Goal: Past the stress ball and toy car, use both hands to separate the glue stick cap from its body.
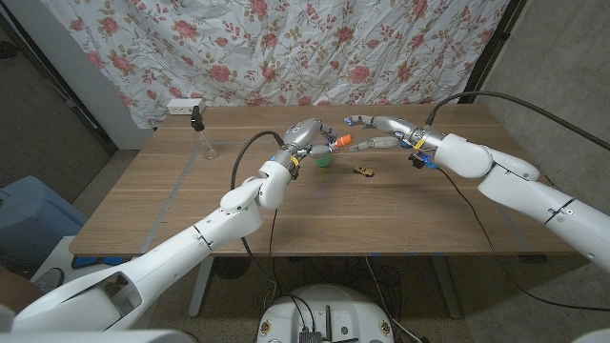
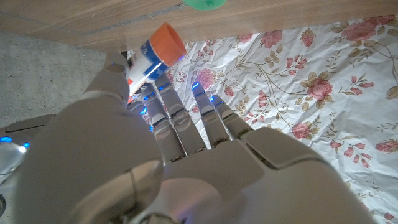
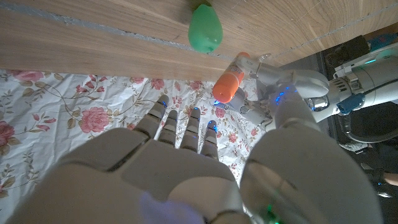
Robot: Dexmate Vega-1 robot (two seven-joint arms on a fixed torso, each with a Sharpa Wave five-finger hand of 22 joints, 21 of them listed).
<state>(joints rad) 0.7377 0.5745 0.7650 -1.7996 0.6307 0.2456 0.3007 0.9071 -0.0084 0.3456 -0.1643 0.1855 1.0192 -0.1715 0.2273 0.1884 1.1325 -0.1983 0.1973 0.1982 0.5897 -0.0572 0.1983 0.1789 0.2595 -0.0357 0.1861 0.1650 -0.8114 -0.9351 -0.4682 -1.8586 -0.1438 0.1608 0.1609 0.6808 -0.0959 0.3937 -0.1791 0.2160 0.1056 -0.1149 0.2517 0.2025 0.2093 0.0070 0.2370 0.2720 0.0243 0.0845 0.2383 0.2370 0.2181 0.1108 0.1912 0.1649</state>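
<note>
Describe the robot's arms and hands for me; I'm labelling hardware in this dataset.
Both arms have smooth white rounded shells. Left hand and right hand are grey-silver, with small blue lights near the fingers. Black cables loop beside each forearm; blue and yellow fittings mark the wrists.

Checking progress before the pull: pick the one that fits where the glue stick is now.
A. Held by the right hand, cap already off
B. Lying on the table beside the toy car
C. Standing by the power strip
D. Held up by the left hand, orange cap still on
D: the left hand grips the glue stick above the table, its orange cap still fitted, while the right hand is open close by.
</note>
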